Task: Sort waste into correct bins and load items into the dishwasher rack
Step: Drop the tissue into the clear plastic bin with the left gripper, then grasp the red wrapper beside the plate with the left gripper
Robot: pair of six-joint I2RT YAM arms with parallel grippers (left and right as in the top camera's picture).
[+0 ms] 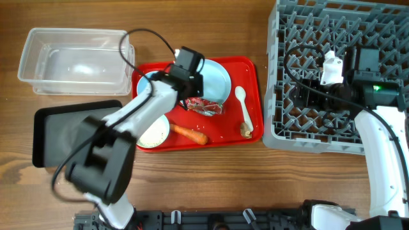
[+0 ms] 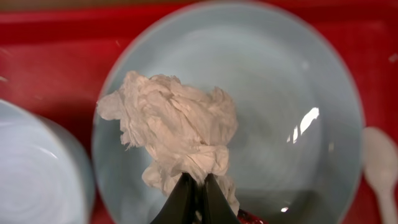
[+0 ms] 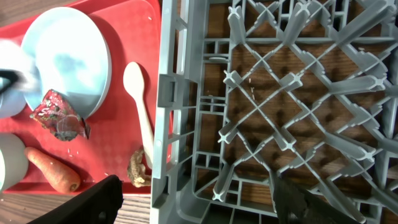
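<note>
Overhead, how does the left arm lie?

It runs from the table's near edge diagonally over the red tray [image 1: 249, 70], wrist bent down. The left gripper [image 2: 196, 183] is above the pale blue plate [image 1: 217, 76].

And its jaws?

Pinched together on a crumpled white tissue [image 2: 180, 130]. The left wrist view shows the fingertips [image 2: 181, 202] nipping its lower fold, with the wad over the plate's left part. I cannot tell whether it touches the plate.

The right arm?

It comes up the right side and bends in over the dishwasher rack [image 1: 307, 131]. The right gripper [image 3: 196, 186] is spread wide with nothing between its fingers. It hangs above the pegs, near the rack wall that faces the red tray.

Where are the bins?

The clear tub [image 1: 29, 64] sits at the far left and the black tray [image 1: 57, 134] just in front of it. The left arm crosses the black tray's corner.

What lies on the red tray?

- The plate, with the white-blue bowl [image 2: 37, 174] beside it.
- The pale green bowl [image 1: 155, 134] at the front left, partly under the arm.
- The red-and-white wrapper [image 1: 204, 107], touching the plate's near rim.
- The carrot [image 1: 190, 134], just in front of the wrapper.
- The white spoon [image 1: 244, 108], to the right of the plate.
- The brown food bit [image 1: 246, 131], at the end of the spoon's handle.
</note>
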